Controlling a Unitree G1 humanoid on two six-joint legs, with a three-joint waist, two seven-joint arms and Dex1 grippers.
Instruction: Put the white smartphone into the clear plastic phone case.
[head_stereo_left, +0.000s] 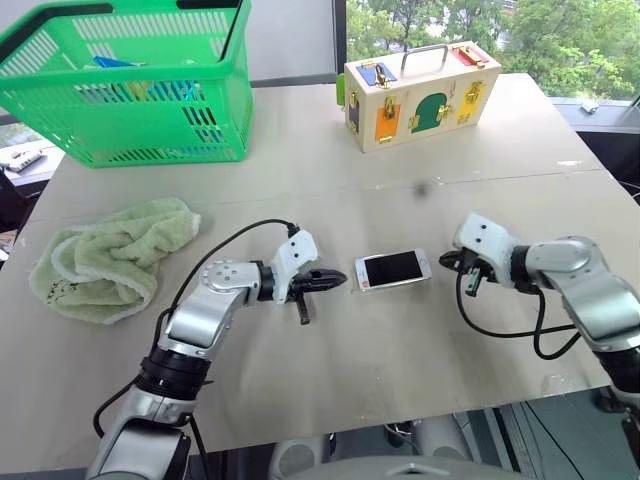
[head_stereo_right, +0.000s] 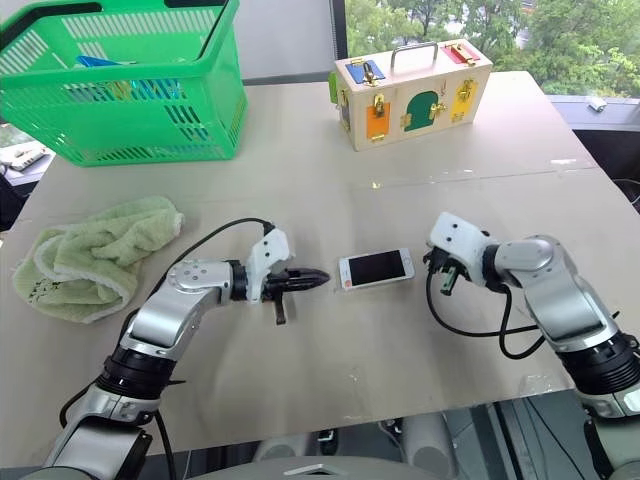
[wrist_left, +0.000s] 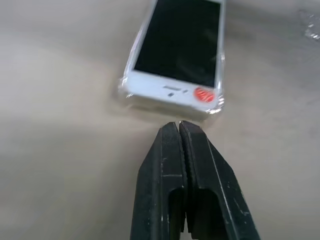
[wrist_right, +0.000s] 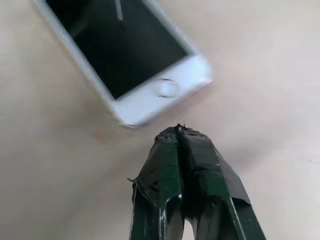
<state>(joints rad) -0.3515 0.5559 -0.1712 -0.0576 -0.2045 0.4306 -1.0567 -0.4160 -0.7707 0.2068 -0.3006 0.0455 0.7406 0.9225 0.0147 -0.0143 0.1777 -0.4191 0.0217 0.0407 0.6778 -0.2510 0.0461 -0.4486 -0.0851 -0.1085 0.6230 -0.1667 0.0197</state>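
The white smartphone (head_stereo_left: 393, 269), seemingly seated in the clear plastic phone case (wrist_left: 218, 107), lies flat on the tabletop (head_stereo_left: 400, 360) between the left pincer (head_stereo_left: 335, 281) and right pincer (head_stereo_left: 447, 262), both pressed together and empty; light, stiff, slippery, best pinched across its long edges.

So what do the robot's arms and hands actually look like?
Both arms are rounded silver-grey metal segments with black joint rings. Each wrist carries a white blocky housing, and a black cable loops loosely from it back along the arm. The left hand and right hand each end in two slim black fingers; the right's look wrapped in tape.
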